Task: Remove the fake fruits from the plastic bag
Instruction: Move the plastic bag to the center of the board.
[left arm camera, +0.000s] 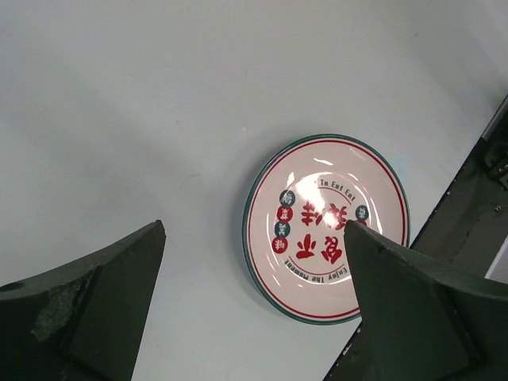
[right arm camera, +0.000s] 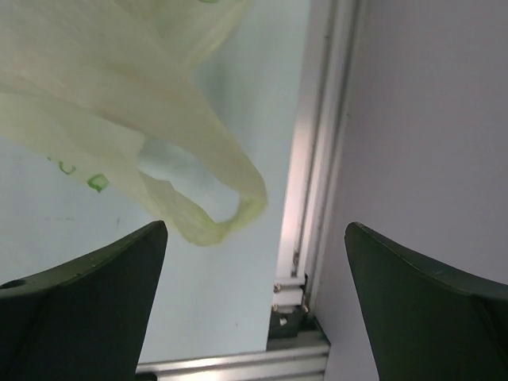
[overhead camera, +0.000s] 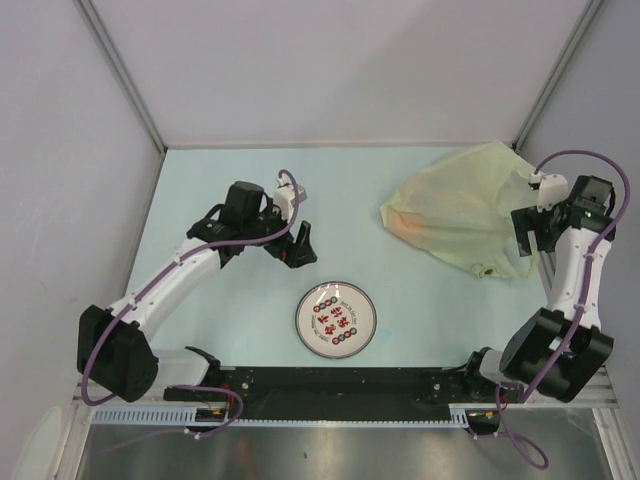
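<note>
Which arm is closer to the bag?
Right. The right gripper sits at the bag's right edge, by a handle; the left gripper is far off, near the plate.

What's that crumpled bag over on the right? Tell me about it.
The bag is thin, crinkled, see-through pale yellow plastic, lying slumped on the table's far right. A looped handle trails toward the rail. Something orange shows faintly inside its left end. The right arm's jaws stand open beside it, gripping nothing.

L hand (overhead camera: 297,245) & R hand (overhead camera: 526,232) both wide open.
</note>
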